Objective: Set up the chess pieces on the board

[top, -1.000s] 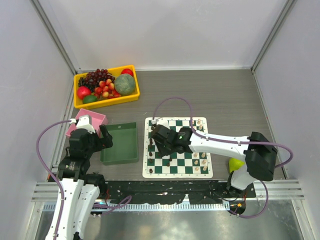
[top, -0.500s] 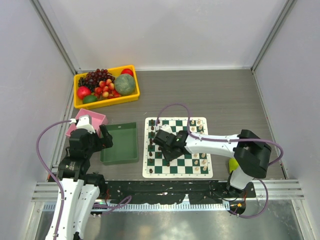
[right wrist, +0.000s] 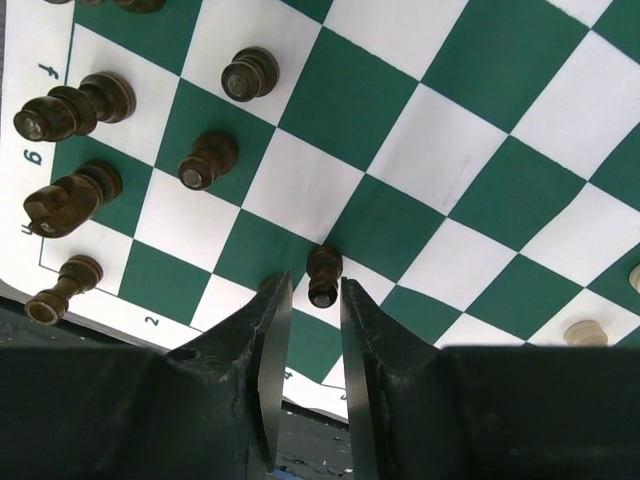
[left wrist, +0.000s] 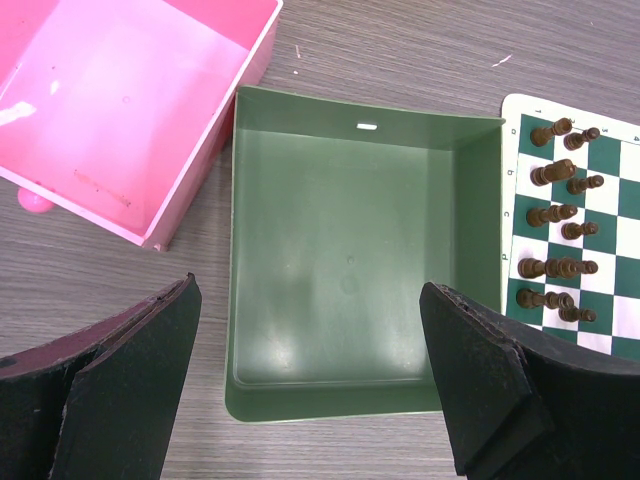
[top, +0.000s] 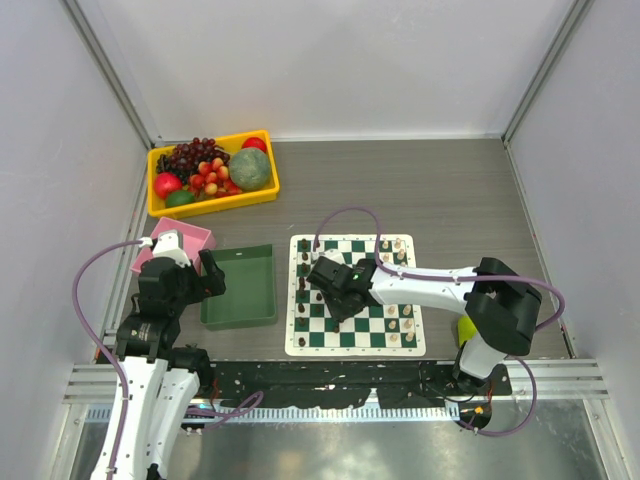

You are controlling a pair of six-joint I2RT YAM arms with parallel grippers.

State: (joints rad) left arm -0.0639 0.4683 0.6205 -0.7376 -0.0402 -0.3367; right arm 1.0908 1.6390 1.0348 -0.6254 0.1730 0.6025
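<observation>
well — small dark-brown pawn (right wrist: pixel 324 275), round-headed

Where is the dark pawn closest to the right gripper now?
In the right wrist view, the dark pawn stands between the jaw tips of the right gripper, on the board near its numbered border.

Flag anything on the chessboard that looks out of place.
Two dark pawns stand close together, a few squares out from the other dark pieces lined up along the edge of the board. One sits right at the tips of the right end effector. Nothing else stands out.
</observation>
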